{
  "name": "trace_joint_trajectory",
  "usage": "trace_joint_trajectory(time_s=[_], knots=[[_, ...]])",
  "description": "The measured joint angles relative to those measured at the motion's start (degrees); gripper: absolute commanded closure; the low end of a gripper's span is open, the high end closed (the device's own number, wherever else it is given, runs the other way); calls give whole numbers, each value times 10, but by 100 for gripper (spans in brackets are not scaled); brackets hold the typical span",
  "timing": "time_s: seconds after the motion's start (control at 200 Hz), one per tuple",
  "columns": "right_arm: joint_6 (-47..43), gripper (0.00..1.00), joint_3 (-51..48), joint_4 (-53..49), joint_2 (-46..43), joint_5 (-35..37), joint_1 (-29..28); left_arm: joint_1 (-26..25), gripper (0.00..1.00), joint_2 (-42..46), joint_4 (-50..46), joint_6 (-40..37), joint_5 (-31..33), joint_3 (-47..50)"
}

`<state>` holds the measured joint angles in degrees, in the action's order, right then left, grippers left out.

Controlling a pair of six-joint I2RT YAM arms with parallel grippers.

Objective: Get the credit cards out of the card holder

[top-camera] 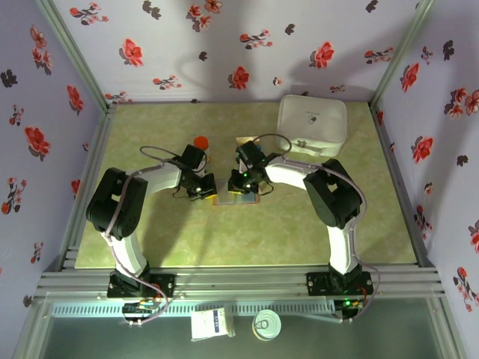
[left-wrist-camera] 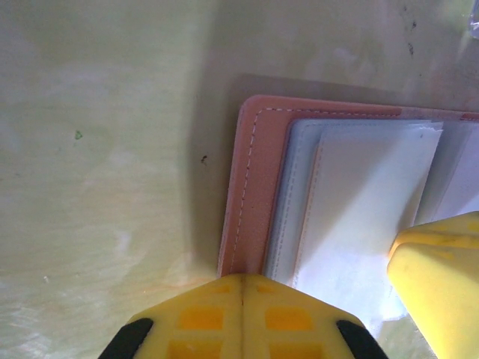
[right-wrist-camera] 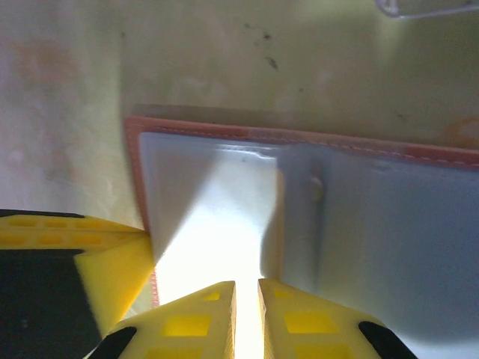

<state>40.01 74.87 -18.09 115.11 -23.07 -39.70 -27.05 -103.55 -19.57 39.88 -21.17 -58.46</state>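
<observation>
Top view: card holder (top-camera: 228,200) lies open flat at frame centre. Left gripper (top-camera: 200,191) and right gripper (top-camera: 241,183) both down on it, tips near each other. White box (top-camera: 312,126) upper right, well apart.

Left wrist: fingers pressed together at bottom centre, tips on holder's brown stitched edge. Judged a pinning role; hold firm so holder cannot lift.

Right wrist: fingers nearly together, thin slit between, over glare-bright inner panel. Cannot tell whether they grip anything. Credit cards hard to tell from pale panels. Pull slowly, flat along pocket.
</observation>
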Motion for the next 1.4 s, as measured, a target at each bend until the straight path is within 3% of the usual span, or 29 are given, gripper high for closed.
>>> trace_joint_trajectory(time_s=[0.415,0.74,1.025,1.4], knots=[[-10,84,-1,-12,0,8,7,0,100,0,-19,-3,6,-8],[3,85,-41,42,-4,-27,26,0,100,19,-56,-4,17,-30],[12,85,-59,69,-8,-42,32,-4,84,34,-42,16,-3,-56],[27,85,-80,105,-11,-62,40,-21,75,-15,14,48,-44,-56]])
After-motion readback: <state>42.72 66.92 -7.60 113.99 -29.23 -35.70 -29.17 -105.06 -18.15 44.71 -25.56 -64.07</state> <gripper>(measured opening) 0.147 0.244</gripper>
